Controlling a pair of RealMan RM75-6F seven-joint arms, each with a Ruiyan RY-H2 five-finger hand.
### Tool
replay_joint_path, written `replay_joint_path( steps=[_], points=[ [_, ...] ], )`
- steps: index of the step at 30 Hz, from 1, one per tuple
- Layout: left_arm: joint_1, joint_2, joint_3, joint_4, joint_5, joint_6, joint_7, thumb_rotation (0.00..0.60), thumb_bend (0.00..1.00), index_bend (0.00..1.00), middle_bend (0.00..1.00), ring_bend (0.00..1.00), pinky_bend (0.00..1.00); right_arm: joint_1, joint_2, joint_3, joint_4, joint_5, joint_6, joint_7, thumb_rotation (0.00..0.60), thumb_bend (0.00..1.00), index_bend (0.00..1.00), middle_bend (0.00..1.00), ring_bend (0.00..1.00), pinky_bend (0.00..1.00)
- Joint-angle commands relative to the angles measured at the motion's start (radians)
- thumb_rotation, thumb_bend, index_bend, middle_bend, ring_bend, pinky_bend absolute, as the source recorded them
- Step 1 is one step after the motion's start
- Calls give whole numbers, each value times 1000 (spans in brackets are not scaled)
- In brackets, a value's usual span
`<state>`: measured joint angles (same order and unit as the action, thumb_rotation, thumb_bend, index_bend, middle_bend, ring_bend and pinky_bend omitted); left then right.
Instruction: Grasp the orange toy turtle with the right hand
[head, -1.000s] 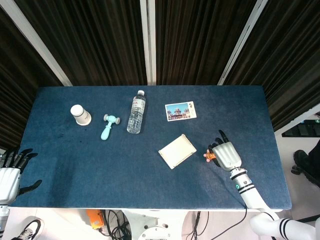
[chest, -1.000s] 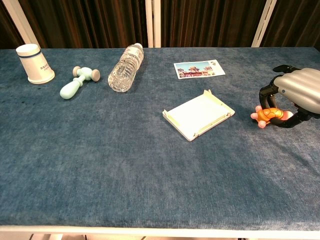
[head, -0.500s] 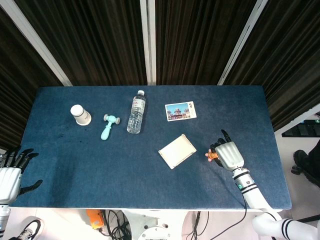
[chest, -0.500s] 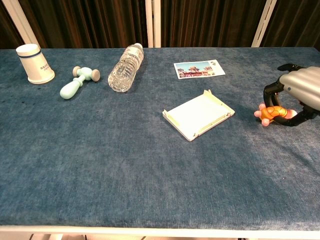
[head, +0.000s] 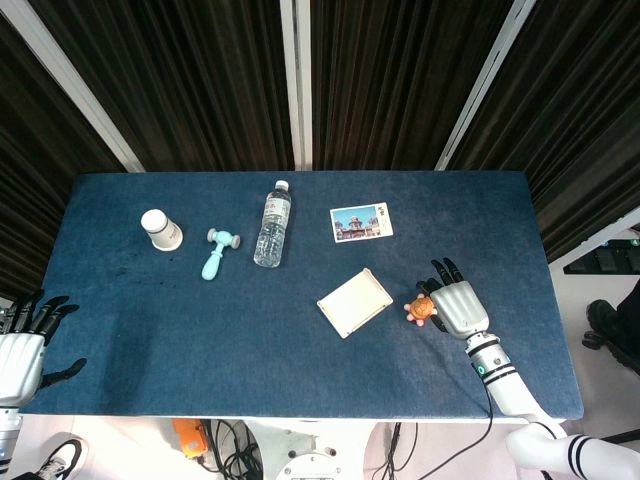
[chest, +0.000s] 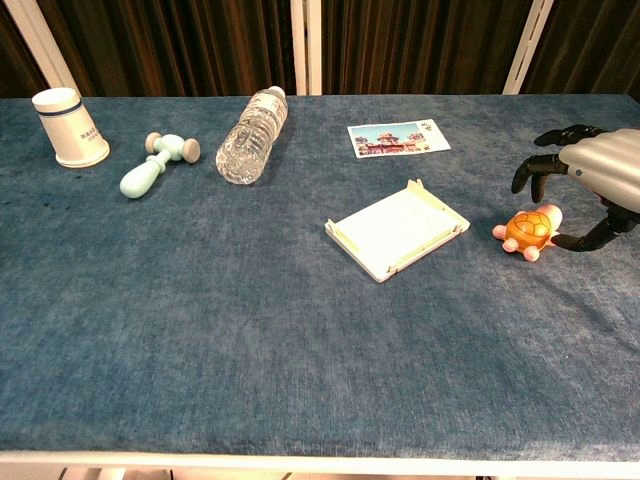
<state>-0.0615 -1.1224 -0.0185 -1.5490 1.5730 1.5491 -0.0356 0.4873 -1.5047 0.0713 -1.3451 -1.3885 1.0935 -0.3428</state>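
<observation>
Resting on table (chest: 300, 350), orange toy turtle (chest: 529, 231) — right hand (chest: 590, 180) fingers spread beside it, holding nothing.

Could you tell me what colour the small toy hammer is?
The toy hammer is pale mint green, clearest in the chest view.

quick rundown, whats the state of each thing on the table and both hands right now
orange toy turtle: upright on the table, not gripped, just left of the right hand
right hand: fingers apart, arched beside the turtle, holding nothing
left hand: fingers spread, off the table's near left corner, holding nothing
water bottle: lying on its side, cap on
paper cup: upside down
tray: flat, nothing in it
postcard: flat, picture up
blue toy hammer: lying down
</observation>
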Motion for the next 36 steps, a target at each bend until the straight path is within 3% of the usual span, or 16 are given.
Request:
replay_joint_path(
  steps=[1,6,8,10,12,16,21,22,24,26,28,30,31,36],
  points=[
    [0,0,0,0,1,0,1,600,114,241,160,0,50,6,0,-3,-3,8,-18,-15,600,180,327,415,41,0],
    [1,-2,1,6,-5,-3,-7,600,114,241,161,0,49,17,-1,-6,-13,28,-48,-45,600,228,434,442,71,0],
    [1,-1,0,8,-6,-1,-11,600,114,241,161,0,49,16,-7,-2,-14,35,-44,-53,600,268,584,521,164,0],
    [2,0,0,8,-3,3,-13,600,114,241,160,0,49,10,-20,-1,-6,23,-18,-47,600,340,830,706,346,0],
    [4,1,1,9,-1,6,-15,600,113,241,160,0,49,4,-33,-5,14,1,7,-28,600,389,973,837,456,0],
    [5,-1,2,13,-2,5,-20,600,114,241,161,0,50,-3,-38,-9,35,-9,24,-17,600,411,1000,933,495,0],
    [3,-2,1,13,0,4,-15,600,113,242,160,0,49,-16,-36,3,43,-2,49,0,600,411,1000,956,490,0],
    [3,-2,1,11,1,5,-13,600,113,242,160,0,49,-18,-32,4,41,2,50,4,600,391,979,930,463,0],
    [2,-2,1,7,2,6,-8,600,113,241,161,0,49,-18,-9,-2,20,16,23,1,600,282,841,781,359,0],
    [1,-1,1,3,4,5,-4,600,113,241,161,0,49,-15,22,-4,-11,34,-5,-7,600,105,492,474,179,0],
    [1,-1,1,-1,5,4,0,600,113,241,161,0,49,-16,45,-5,-38,47,-18,-13,600,19,120,166,29,0],
    [-1,1,1,-7,6,2,4,600,114,241,161,0,49,-19,71,-7,-70,66,-30,-24,600,4,9,36,0,0],
    [-3,3,1,-11,7,0,6,600,114,241,161,0,49,-21,80,-8,-82,72,-32,-27,600,0,0,4,0,0],
    [-13,23,-2,-51,23,1,35,600,114,241,161,0,49,-51,124,-9,-136,64,17,-7,600,0,0,0,0,0]
  ],
)
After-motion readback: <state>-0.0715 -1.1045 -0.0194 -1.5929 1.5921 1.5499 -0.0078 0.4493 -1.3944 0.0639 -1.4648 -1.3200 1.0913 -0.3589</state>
